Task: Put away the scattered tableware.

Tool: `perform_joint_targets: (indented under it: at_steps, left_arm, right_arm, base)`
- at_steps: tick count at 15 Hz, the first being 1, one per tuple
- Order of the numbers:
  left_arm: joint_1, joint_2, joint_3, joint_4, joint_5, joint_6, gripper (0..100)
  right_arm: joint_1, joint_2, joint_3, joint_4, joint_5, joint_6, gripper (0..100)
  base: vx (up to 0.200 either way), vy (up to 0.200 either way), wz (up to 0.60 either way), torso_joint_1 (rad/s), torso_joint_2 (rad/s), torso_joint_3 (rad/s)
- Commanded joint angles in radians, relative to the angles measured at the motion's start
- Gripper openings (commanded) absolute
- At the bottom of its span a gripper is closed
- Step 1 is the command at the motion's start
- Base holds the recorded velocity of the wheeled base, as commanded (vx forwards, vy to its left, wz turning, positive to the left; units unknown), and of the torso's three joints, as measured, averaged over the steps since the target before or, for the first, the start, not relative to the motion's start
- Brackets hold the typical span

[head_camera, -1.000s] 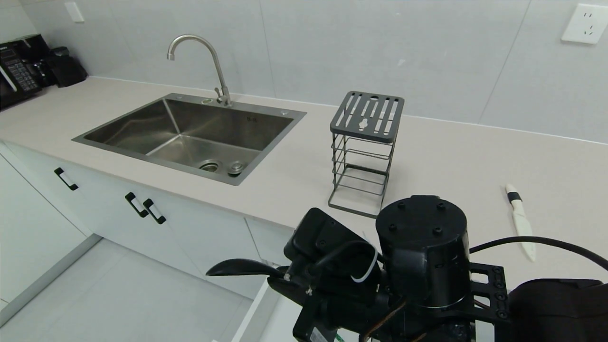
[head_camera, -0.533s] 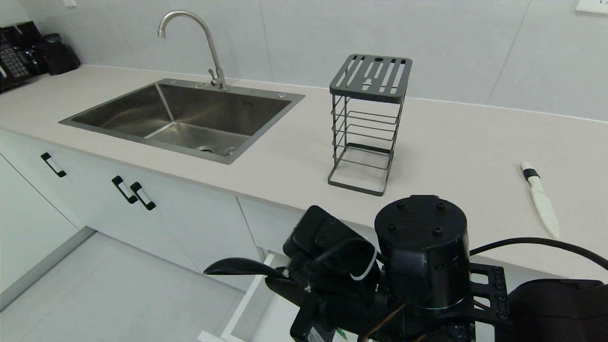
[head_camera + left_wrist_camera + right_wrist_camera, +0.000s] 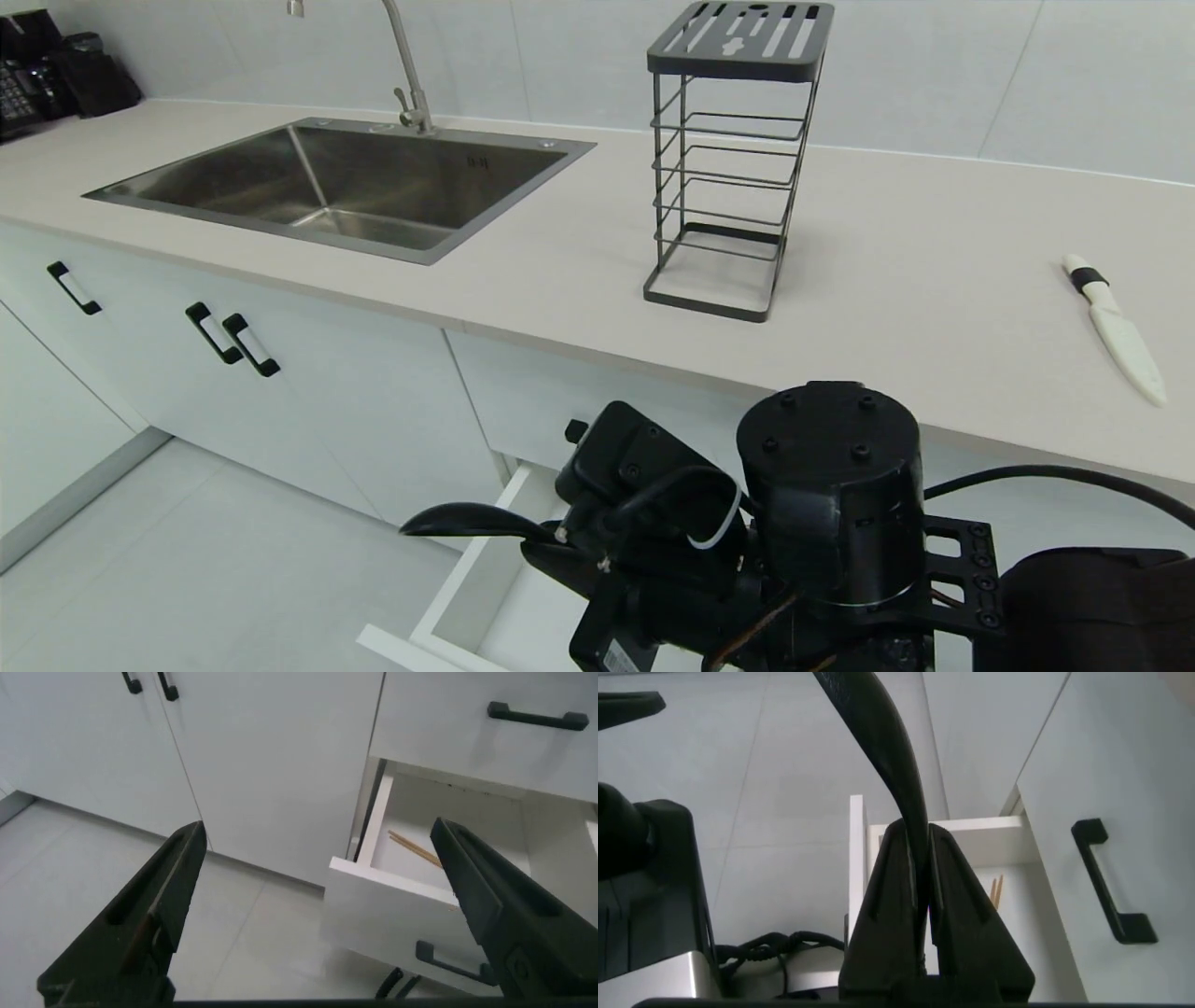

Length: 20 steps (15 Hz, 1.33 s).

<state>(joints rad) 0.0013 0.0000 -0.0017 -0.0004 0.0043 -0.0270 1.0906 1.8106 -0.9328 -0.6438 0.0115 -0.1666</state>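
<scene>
Right gripper (image 3: 918,845), jaws closed tight on the handle of a black plastic spoon (image 3: 878,728). In the head view the spoon's bowl projects to the left from the lower centre of the frame, held roughly level and just beside the near corner of the open white drawer (image 3: 467,597). Gripping the handle presumably leaves the bowl free to go into the drawer first. The left gripper (image 3: 318,835) has its jaws spread wide with nothing between them, facing the drawer's side, so it is judged free for the next pick-up. A pair of light wooden chopsticks (image 3: 416,847) lies inside the drawer, which suggests it serves as the store for utensils. A white knife with a black band (image 3: 1116,327) lies flat on the pale counter (image 3: 934,280) at the right of the frame, well apart from the dark wire knife rack (image 3: 728,159) standing upright at upper centre; it is evidently not yet put away. A small mark on the rear wall of the stainless steel sink (image 3: 345,182), upper left, is too small to read.
</scene>
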Motion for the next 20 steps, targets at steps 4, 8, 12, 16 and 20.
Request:
perform_joint_targets:
  at_steps: [4, 8, 12, 16, 20]
  left_arm:
    - [0.0, 0.0, 0.0, 0.0, 0.0, -0.001, 100]
    - [0.0, 0.0, 0.0, 0.0, 0.0, -0.001, 100]
    - [0.0, 0.0, 0.0, 0.0, 0.0, -0.001, 100]
    - [0.0, 0.0, 0.0, 0.0, 0.0, -0.001, 100]
    - [0.0, 0.0, 0.0, 0.0, 0.0, -0.001, 100]
  right_arm:
    - [0.002, -0.001, -0.001, -0.007, 0.001, -0.002, 0]
    - [0.008, -0.047, 0.061, -0.005, 0.002, -0.001, 0]
    - [-0.002, -0.126, 0.126, -0.013, 0.007, -0.011, 0]
    - [-0.038, -0.172, 0.241, -0.057, 0.007, -0.011, 0]
    - [-0.075, -0.103, 0.192, -0.106, 0.013, -0.01, 0]
  base:
    - [0.0, 0.0, 0.0, -0.253, 0.41, 0.166]
    - [0.0, 0.0, 0.0, -0.254, 0.35, 0.116]
    - [0.0, 0.0, 0.0, -0.146, 0.28, 0.102]
    - [0.0, 0.0, 0.0, -0.01, 0.13, 0.04]
    - [0.0, 0.0, 0.0, 0.0, 0.0, 0.0]
